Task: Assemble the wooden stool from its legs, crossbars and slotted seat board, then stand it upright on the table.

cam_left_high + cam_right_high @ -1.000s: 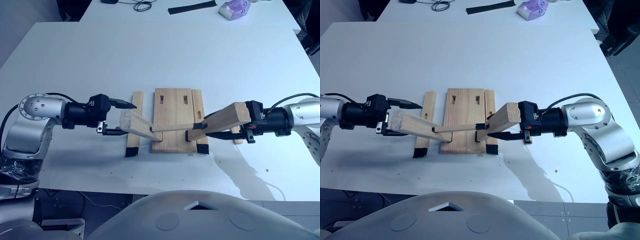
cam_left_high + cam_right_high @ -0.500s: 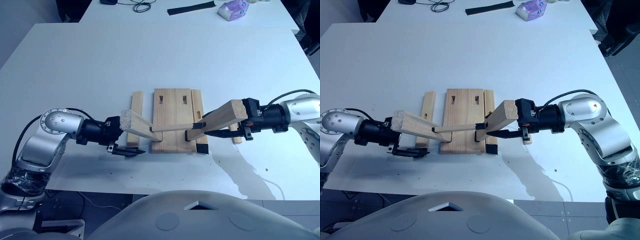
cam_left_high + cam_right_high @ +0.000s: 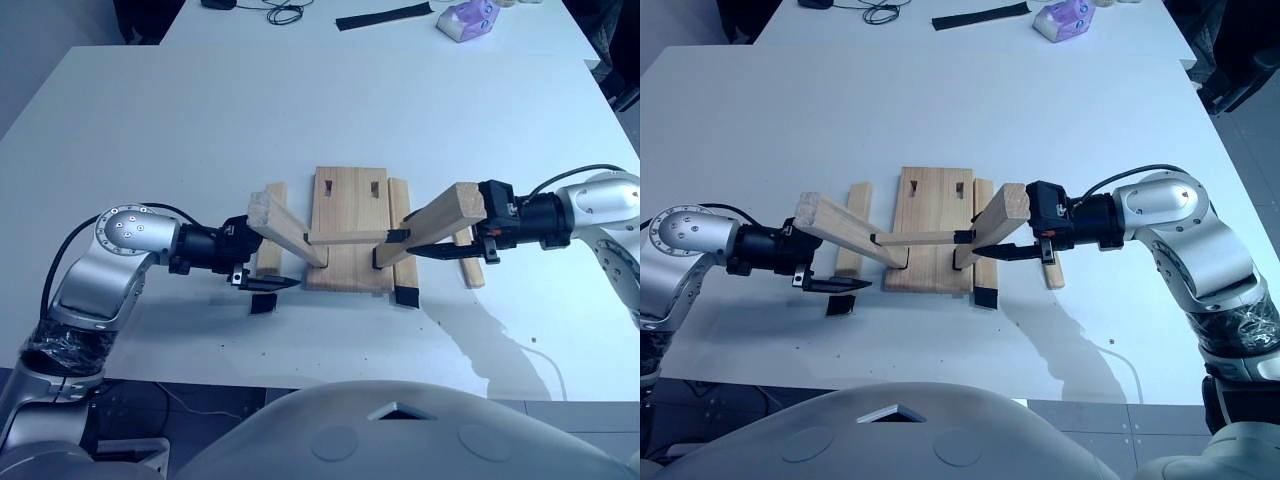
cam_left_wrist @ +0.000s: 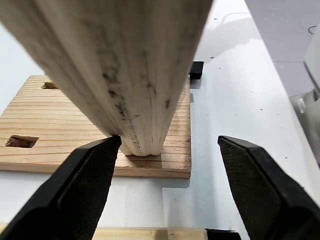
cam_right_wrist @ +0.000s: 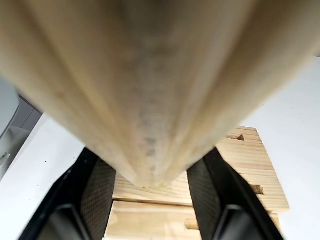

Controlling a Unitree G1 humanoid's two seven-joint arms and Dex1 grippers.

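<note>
I am pressing the two black fingers point(image 5: 95, 195) of my right gripper point(image 5: 152, 155) against opposite sides of the thick, pale, square-cut wooden right leg point(image 3: 438, 224), clamping it near its raised outer end. That leg is slanting down toward the middle. Its lower end is sitting on the flat, light wooden seat board point(image 3: 350, 205), which has two small slots near its far edge.

A thin pale wooden crossbar point(image 3: 345, 237) is running level from there to the matching pale wooden left leg point(image 3: 288, 232). This leg is leaning the opposite way, its lower end also down on the board.

The black fingers point(image 4: 87, 185) of my left gripper point(image 4: 169, 142) are spreading wide apart on either side of that leg and are gripping nothing. One fingertip is just beside the wood, and I cannot tell whether it is touching.

The board is lying flat on the white table point(image 3: 200, 130). A narrow pale wooden left slat point(image 3: 848, 262) and right slat point(image 3: 398, 197), both black-tipped at the near end, are lying alongside it. A short loose wooden bar point(image 3: 472, 272) is lying just beyond the right slat.
</note>
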